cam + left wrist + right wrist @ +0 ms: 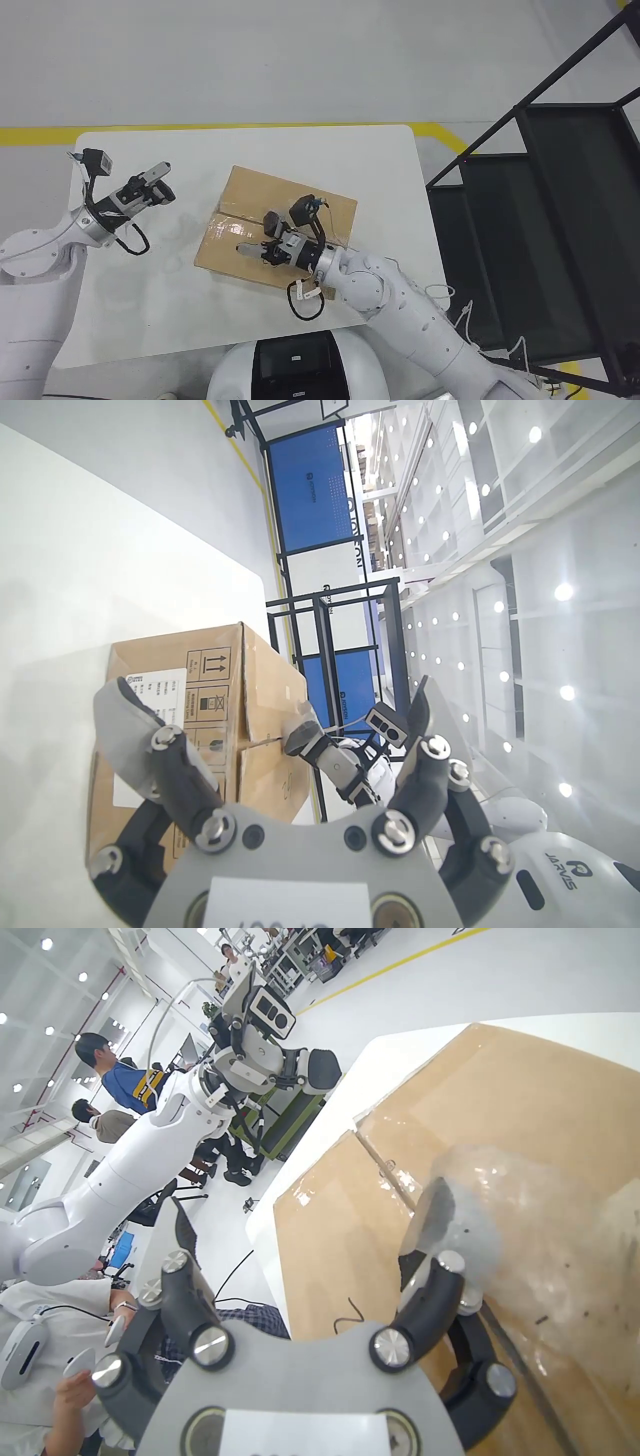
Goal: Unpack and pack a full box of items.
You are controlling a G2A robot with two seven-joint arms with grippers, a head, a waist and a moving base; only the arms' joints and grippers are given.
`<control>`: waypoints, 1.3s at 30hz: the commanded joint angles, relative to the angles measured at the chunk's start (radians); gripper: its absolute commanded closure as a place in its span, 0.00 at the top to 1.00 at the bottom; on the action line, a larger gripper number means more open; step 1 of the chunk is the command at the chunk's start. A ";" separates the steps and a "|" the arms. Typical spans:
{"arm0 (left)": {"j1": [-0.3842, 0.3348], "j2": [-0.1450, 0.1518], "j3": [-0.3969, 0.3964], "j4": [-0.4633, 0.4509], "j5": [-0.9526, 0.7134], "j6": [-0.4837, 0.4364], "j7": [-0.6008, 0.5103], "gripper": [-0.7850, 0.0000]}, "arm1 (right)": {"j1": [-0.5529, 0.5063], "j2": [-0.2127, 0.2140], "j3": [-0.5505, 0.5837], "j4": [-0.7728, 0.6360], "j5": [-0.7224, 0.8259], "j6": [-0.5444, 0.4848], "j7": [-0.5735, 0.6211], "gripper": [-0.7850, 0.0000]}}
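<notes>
A rectangular brown cardboard box (pixel 260 190) sits closed on the white, round-cornered bench (pixel 150 300), turned at a slant to the bench's edges. Its top flaps meet at a centre seam under glossy clear tape (pixel 395 1173). The side facing the left arm carries a white paper label (pixel 160 695) beside printed handling symbols.

The right gripper (pixel 257 233) is over the box's top, toward the end nearer the left arm. Its fingers are spread and pinch nothing. One of them, wrapped in pale padding (pixel 465 1228), is down by the seam (in the left wrist view its tip seems to touch the box's top edge), and the other stands well apart from it.

The left gripper (pixel 160 182) is over bare bench, well apart from the box on its left side, and points toward it. Its fingers are also spread wide, with nothing between them.

Beyond the box, past the bench's far edge, the pale grey floor (pixel 300 60) bears a yellow painted line (pixel 30 134). To the box's right stands a set of black metal steps (pixel 540 190) with a black rail. Farther off behind the box, blue wall panels (pixel 310 500) in black frames stand under a white ceiling dotted with round lights (pixel 562 592)
</notes>
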 commanded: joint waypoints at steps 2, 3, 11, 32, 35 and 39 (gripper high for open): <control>0.012 0.002 -0.015 -0.001 -0.004 0.001 0.001 1.00 | 0.039 -0.013 -0.019 0.032 0.024 0.016 -0.004 1.00; 0.015 0.003 -0.018 -0.003 -0.006 0.001 0.000 1.00 | 0.050 -0.017 -0.025 0.043 0.038 0.021 -0.005 1.00; 0.036 0.006 -0.046 -0.008 -0.015 0.003 0.000 1.00 | 0.134 -0.058 -0.088 0.129 0.145 0.048 -0.002 1.00; 0.079 0.013 -0.110 -0.017 -0.034 0.004 0.010 1.00 | 0.283 -0.164 -0.206 0.298 0.269 0.061 -0.040 1.00; 0.083 0.013 -0.115 -0.016 -0.037 0.006 0.012 1.00 | 0.290 -0.174 -0.208 0.321 0.275 0.057 -0.049 1.00; 0.087 0.014 -0.122 -0.012 -0.042 0.008 0.014 1.00 | 0.270 -0.172 -0.195 0.305 0.277 0.023 -0.038 1.00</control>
